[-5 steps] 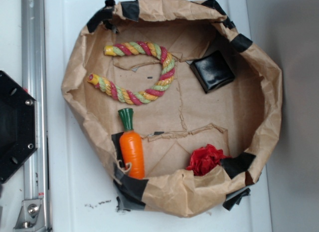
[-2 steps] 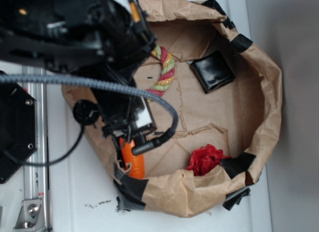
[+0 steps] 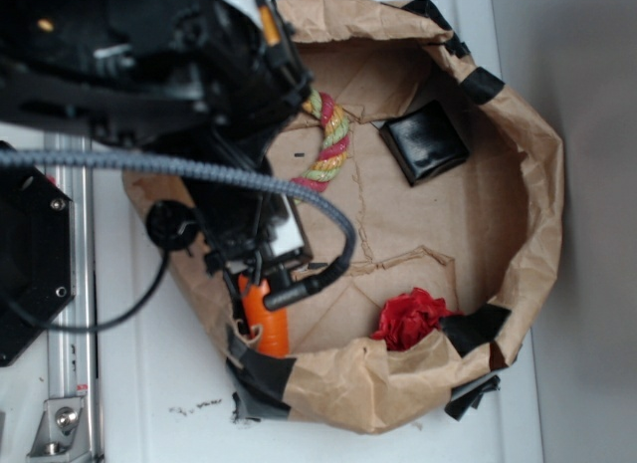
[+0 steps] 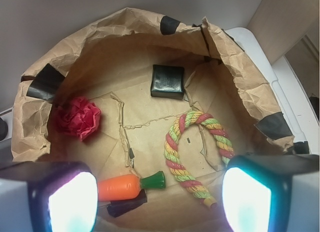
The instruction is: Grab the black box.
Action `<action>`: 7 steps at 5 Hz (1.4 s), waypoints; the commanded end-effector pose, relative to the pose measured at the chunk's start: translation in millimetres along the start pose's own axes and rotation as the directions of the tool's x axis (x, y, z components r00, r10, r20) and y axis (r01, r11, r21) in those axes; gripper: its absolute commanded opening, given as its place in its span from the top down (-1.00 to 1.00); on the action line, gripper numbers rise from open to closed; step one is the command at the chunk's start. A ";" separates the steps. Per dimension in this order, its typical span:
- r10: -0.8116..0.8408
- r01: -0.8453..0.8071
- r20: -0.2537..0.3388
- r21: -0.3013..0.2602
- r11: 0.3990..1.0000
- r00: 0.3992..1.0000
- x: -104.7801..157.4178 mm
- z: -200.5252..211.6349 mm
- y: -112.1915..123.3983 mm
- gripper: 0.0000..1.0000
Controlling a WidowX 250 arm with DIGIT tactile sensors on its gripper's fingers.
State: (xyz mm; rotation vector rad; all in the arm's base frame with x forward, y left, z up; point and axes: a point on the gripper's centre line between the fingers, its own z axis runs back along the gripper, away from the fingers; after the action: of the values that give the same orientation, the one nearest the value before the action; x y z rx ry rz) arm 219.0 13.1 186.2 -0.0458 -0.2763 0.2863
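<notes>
Fingers (image 4: 65, 202) of the robot's gripper (image 4: 160, 199) fill the bottom corners of the wrist view, one at each side, set wide apart with nothing held between them. Just beyond them, on the floor of a crumpled brown paper nest (image 4: 235, 67), lies an orange toy carrot (image 4: 120, 186) with a green stem, resting on its side beside a strip of black tape (image 4: 125, 204). To the right of the carrot a twisted rope toy (image 4: 175, 157) in red, yellow and green curves in a hook shape. Farther back and to the left sits a crumpled red paper ball (image 4: 76, 117), close to the nest's wall. Farthest from the fingers, near the back wall and roughly centred, the black box (image 4: 167, 81) lies flat on the paper floor, glossy and squarish, well apart from the gripper and touching none of the other toys. In the overhead view the black robot arm (image 3: 149, 75) with its grey braided cable (image 3: 179, 169) covers the upper left of the nest, hiding most of the rope toy (image 3: 328, 139) and the carrot's top (image 3: 267, 319); the black box (image 3: 426, 141) shows clear at the upper right, the red paper ball (image 3: 410, 319) at the lower right. The nest (image 3: 537, 184) rests on a white counter (image 3: 149, 393), with a black hexagonal plate (image 3: 30, 254) and a metal rail (image 3: 70, 363) at the left edge.
</notes>
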 end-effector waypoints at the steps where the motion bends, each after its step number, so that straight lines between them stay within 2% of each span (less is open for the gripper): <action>1: 0.120 -0.118 -0.038 0.071 0.990 0.992 38.0 -82.4 12.6 -1.00; 2: 0.154 -0.148 -0.054 0.092 0.985 0.987 43.1 -117.9 19.9 -1.00; 3: 0.172 -0.168 -0.039 0.101 0.981 0.984 54.8 -132.3 34.1 -1.00; 4: 0.197 -0.194 -0.024 0.095 0.976 0.980 75.6 -144.4 33.1 -1.00; 5: 0.207 -0.206 -0.038 0.040 0.978 0.978 95.5 -153.0 17.8 -1.00; 6: 0.197 -0.197 -0.045 0.008 0.980 0.979 101.0 -153.7 0.7 -1.00; 7: 0.159 -0.160 -0.078 -0.006 0.987 0.984 97.0 -163.5 -20.5 -1.00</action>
State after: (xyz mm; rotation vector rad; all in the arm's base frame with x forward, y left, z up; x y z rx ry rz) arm 342.5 30.5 33.9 -0.0747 -0.1261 0.4875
